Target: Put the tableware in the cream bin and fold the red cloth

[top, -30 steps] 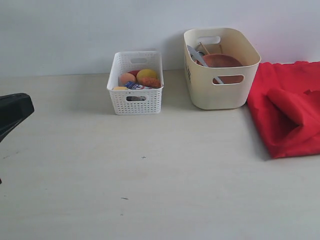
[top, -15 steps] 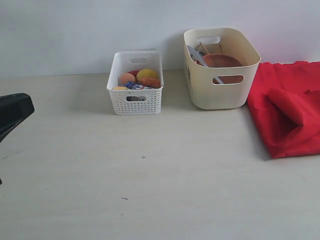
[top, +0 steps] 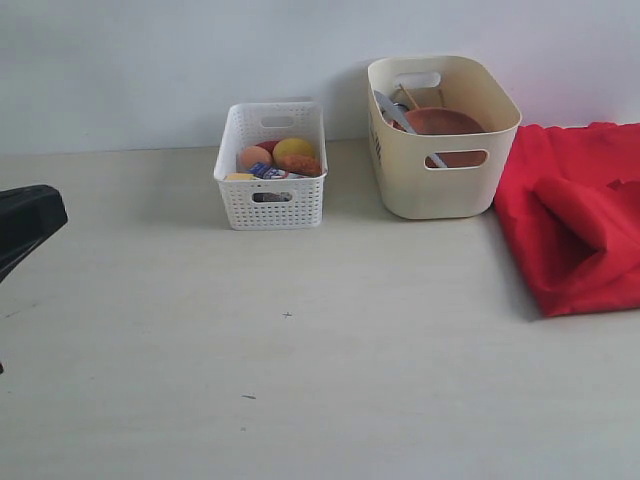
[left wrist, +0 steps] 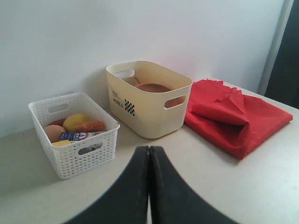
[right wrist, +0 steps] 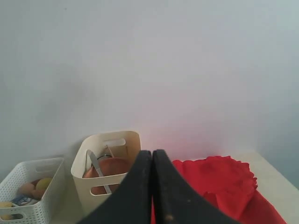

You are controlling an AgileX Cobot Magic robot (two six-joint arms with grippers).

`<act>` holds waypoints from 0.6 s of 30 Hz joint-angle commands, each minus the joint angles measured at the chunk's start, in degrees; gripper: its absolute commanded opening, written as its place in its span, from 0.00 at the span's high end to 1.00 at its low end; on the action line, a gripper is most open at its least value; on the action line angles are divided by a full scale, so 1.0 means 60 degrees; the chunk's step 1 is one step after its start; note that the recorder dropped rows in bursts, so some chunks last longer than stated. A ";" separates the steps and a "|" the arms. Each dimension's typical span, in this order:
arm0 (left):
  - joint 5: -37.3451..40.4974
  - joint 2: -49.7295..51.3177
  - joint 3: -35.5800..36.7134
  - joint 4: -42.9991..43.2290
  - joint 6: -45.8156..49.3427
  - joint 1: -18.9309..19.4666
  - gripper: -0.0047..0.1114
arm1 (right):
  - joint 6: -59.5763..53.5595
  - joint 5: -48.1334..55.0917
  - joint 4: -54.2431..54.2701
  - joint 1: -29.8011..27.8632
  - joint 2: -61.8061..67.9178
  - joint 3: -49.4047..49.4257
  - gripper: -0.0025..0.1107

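Observation:
The cream bin [top: 470,190] stands by the back wall with the brown wooden plate [top: 440,122], the metal knife [top: 392,110] and chopsticks leaning inside; bowl, cup and spoon are hidden. The red cloth [top: 580,220] lies folded over in a loose heap to the bin's right. My left gripper [left wrist: 149,150] is shut and empty, well in front of both bins; only its dark arm [top: 25,225] shows at the exterior view's left edge. My right gripper [right wrist: 152,153] is shut and empty, raised, facing the bin [right wrist: 93,191] and cloth [right wrist: 219,182].
A white perforated basket [top: 272,200] left of the cream bin holds an egg, a lemon, a sausage and a small blue-white carton. The pale tabletop [top: 300,350] stretches out in front. A white wall runs behind the bins.

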 commanded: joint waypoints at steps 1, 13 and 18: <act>-0.0007 -0.0063 0.0094 0.0128 0.0113 -0.0005 0.96 | -0.0009 -0.0041 0.0003 0.0037 -0.0048 0.0043 0.98; -0.0184 -0.1852 0.1278 0.2036 -0.1614 0.0974 0.96 | -0.0009 -0.0041 0.0003 0.0037 -0.0048 0.0043 0.98; -0.0046 -0.3168 0.2181 0.3355 -0.3230 0.2632 0.96 | -0.0009 -0.0041 -0.0017 0.0037 -0.0047 0.0043 0.98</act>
